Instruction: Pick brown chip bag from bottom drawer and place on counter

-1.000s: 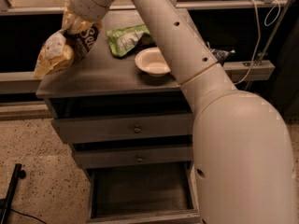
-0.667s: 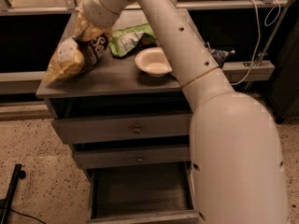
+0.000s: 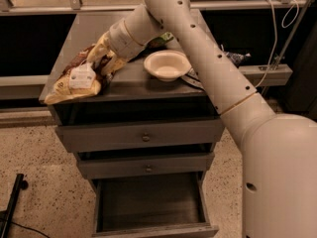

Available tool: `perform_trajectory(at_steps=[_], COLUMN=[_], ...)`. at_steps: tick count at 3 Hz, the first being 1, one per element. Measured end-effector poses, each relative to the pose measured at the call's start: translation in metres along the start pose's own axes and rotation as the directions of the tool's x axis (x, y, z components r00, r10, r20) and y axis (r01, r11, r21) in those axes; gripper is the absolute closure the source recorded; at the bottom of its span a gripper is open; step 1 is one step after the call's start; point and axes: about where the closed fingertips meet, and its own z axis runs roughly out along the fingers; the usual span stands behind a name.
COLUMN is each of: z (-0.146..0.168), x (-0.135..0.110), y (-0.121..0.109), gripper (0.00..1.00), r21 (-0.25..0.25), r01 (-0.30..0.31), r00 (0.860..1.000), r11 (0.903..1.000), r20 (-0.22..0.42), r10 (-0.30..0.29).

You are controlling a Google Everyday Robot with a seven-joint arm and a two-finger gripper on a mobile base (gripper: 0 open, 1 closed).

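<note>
Camera view. Shows a grey drawer cabinet from above and in front, with the counter (image 3: pixel 143 86) across the upper middle of the frame. Puts the brown chip bag (image 3: pixel 74 81) on the counter's left front part, lying flat with the white label panel up, its lower left end poking just past the counter's edge. Places the gripper (image 3: pixel 101 61) at the bag's upper right end, right of the label and touching the crinkled foil. Sits at the tip of the white arm (image 3: pixel 208 78), which rises from the lower right, peaks at top centre and bends down to the left. Finds the gripper wide open, but cannot tell whether it has hold of the bag.

Shows a white bowl (image 3: pixel 167 65) upright on the counter right of the gripper, near the bag but apart from it. Catches a sliver of a green bag (image 3: pixel 166 35) behind the arm, further back. Shows a dark blue bag (image 3: pixel 234 57) on the ledge at right.

Lower down, finds the two upper drawers (image 3: pixel 143 135) closed, each with a small round knob. Finds the bottom drawer (image 3: pixel 148 202) pulled out at the bottom of the frame, dark inside.
</note>
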Motion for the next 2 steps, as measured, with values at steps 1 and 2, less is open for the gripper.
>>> perform_trajectory(at_steps=[1, 2], z=[0.0000, 0.0000], x=[0.0000, 0.0000], y=[0.0000, 0.0000], gripper=[0.00, 0.00], r21=[0.000, 0.000], r01=[0.000, 0.000], r00=[1.000, 1.000], r11=[1.0000, 1.0000], r20=[0.000, 0.000], r10=[0.000, 0.000])
